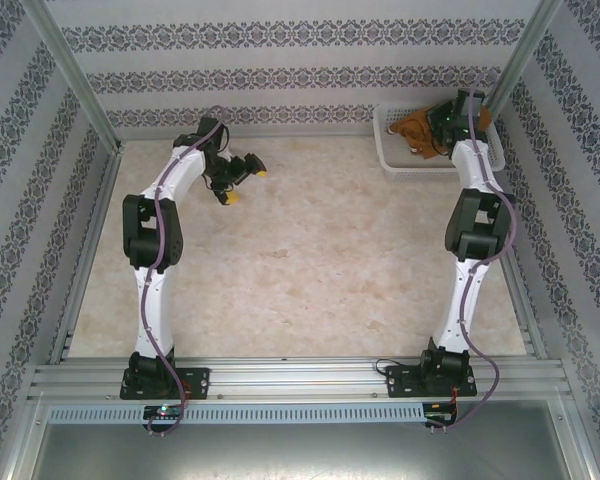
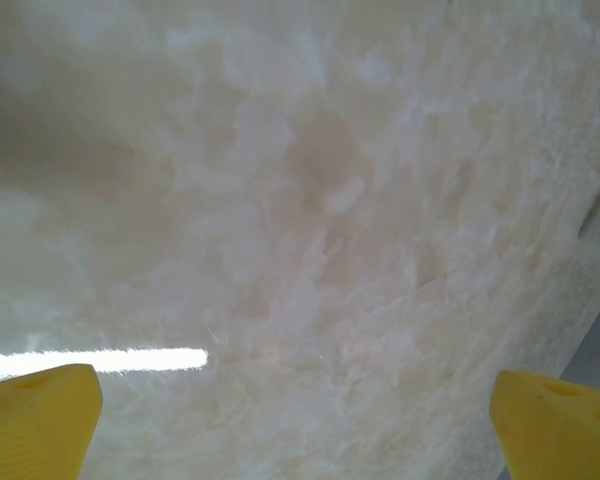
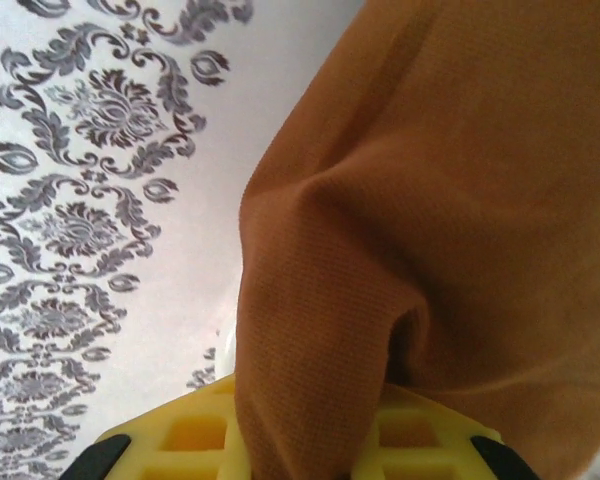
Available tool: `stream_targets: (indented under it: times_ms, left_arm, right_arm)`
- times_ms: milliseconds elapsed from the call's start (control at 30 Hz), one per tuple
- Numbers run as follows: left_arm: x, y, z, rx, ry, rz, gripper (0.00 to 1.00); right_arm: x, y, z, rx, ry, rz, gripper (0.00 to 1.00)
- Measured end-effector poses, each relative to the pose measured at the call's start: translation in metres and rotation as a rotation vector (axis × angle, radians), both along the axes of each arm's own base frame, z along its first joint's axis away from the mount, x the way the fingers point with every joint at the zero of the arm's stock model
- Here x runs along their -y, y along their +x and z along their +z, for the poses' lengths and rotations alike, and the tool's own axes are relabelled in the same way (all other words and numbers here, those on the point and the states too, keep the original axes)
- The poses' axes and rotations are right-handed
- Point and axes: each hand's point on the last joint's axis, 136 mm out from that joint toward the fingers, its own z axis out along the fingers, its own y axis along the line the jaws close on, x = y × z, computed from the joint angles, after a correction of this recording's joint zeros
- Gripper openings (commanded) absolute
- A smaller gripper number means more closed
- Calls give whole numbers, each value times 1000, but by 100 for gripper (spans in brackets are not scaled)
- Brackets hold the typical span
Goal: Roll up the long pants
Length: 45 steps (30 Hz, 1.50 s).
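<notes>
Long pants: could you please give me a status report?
Left hand open above table. Right hand shut on long pants at white basket. Pants bunched inside basket walls, unrolled.

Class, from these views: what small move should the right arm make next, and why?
Probably spread the long pants out inside the white basket: the right gripper is shut on a cloth fold, and the left gripper hangs open above the bare surface.
</notes>
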Motion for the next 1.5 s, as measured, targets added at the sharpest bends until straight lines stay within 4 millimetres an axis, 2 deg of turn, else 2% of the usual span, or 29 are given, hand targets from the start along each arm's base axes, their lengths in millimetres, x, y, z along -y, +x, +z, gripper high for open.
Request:
stream_targets:
  times_ms: [33, 100, 233, 267, 367, 433, 467, 533, 600, 633, 733, 800, 900, 967, 1000, 1067, 1167, 1233, 1300, 1367, 1433, 1500]
  left_arm:
    - [-3, 2, 1, 10, 8, -1, 100]
    - [-9, 7, 6, 38, 24, -8, 100]
    - [-23, 12, 9, 74, 58, -14, 100]
    - [-27, 11, 9, 77, 68, -14, 100]
    - [-38, 5, 14, 93, 103, -19, 100]
    - [-43, -1, 21, 115, 132, -24, 100]
    - [-48, -6, 25, 130, 153, -25, 100]
    - [-55, -17, 38, 174, 199, -28, 100]
    - [-67, -31, 57, 248, 271, -19, 97]
    - [-73, -38, 65, 282, 305, -13, 99]
    - [-99, -61, 98, 409, 461, 30, 100]
    - [-119, -78, 115, 472, 570, 68, 100]
    - [-140, -97, 122, 508, 693, 103, 100]
    - [-151, -105, 116, 500, 755, 119, 100]
    - [-158, -109, 108, 492, 793, 133, 100]
    - [-171, -118, 88, 485, 861, 170, 100]
    - [-186, -150, 31, 472, 916, 204, 100]
    - [-194, -177, -10, 455, 940, 223, 100]
    - [-199, -197, -40, 417, 961, 224, 100]
    - [-203, -202, -53, 430, 968, 241, 100]
    - [-205, -198, -52, 464, 971, 263, 100]
    - [-205, -184, -41, 536, 974, 287, 100]
  right_arm:
    - [-1, 3, -2, 3, 1, 2, 1]
    - [-8, 8, -11, -5, 4, 4, 32]
    - [-22, 7, -34, -37, 8, 15, 74]
    - [-25, 5, -45, -52, 8, 14, 96]
    - [-29, -7, -86, -133, -8, 8, 98]
    - [-29, -17, -106, -186, -34, 17, 98]
    - [-28, -21, -109, -196, -51, 24, 98]
    - [-25, -30, -101, -209, -116, 39, 98]
    - [-22, -51, -80, -223, -212, 57, 98]
    - [-21, -62, -68, -226, -254, 67, 98]
    - [-24, -106, -12, -188, -410, 100, 98]
    - [-30, -137, 32, -123, -510, 113, 98]
    - [-39, -177, 82, -16, -625, 118, 98]
    - [-43, -196, 91, 18, -674, 121, 98]
    - [-43, -205, 87, 18, -693, 119, 98]
    - [-39, -221, 63, -9, -714, 114, 98]
    - [-39, -250, -12, -117, -718, 155, 98]
    - [-41, -279, -71, -221, -713, 202, 98]
    - [-45, -301, -103, -286, -726, 241, 98]
    - [-51, -311, -111, -285, -765, 273, 98]
    - [-55, -302, -94, -220, -831, 275, 98]
    - [-58, -291, -73, -134, -882, 253, 98]
